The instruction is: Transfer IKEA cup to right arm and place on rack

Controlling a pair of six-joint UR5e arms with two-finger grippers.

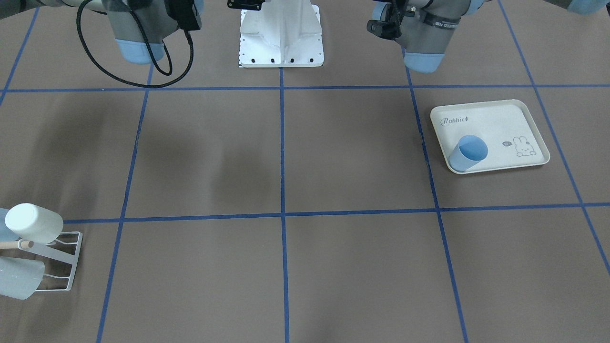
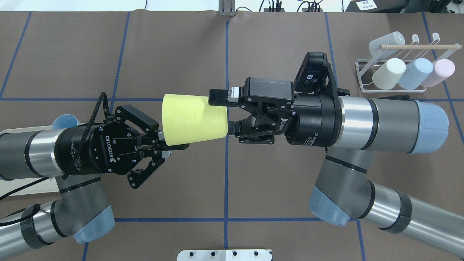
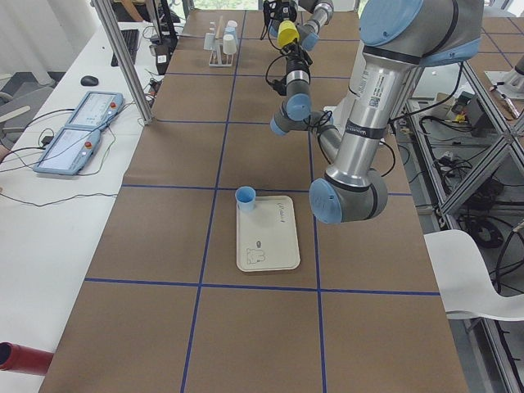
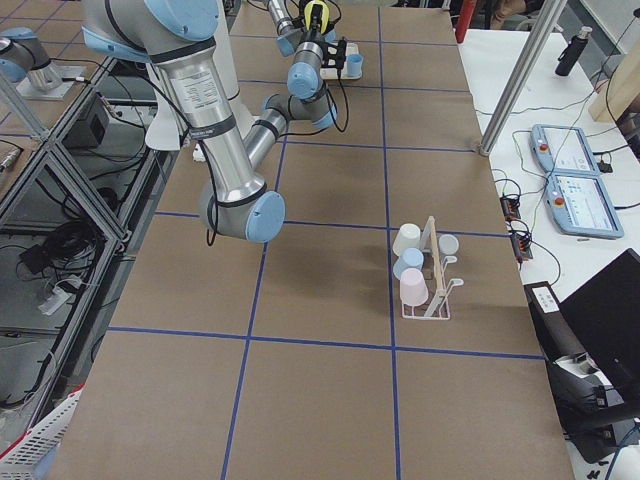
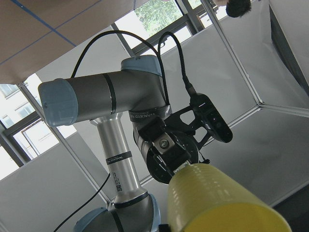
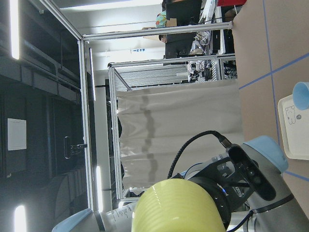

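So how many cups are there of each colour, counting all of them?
Yellow cup: 1
Blue cups: 2, the darker blue cup and the pale blue cup
Cream cup: 1
Pink cup: 1
Grey cup: 1
Total: 6 cups

**Left arm** (image 2: 40, 156) — enters from the left with the elbow folded back toward the base. The forearm and wrist are level above the table, pointing right toward its middle.
**Left gripper** (image 2: 174, 146): fingers drawn together, pinching the rim wall of a yellow cup (image 2: 194, 117).
**Right arm** (image 2: 384, 117) — enters from the right, elbow likewise folded. The wrist is level and points left, facing the other.
**Right gripper** (image 2: 224, 112): one finger lies over the cup's base end, one under it. Whether the pads press cannot be judged.
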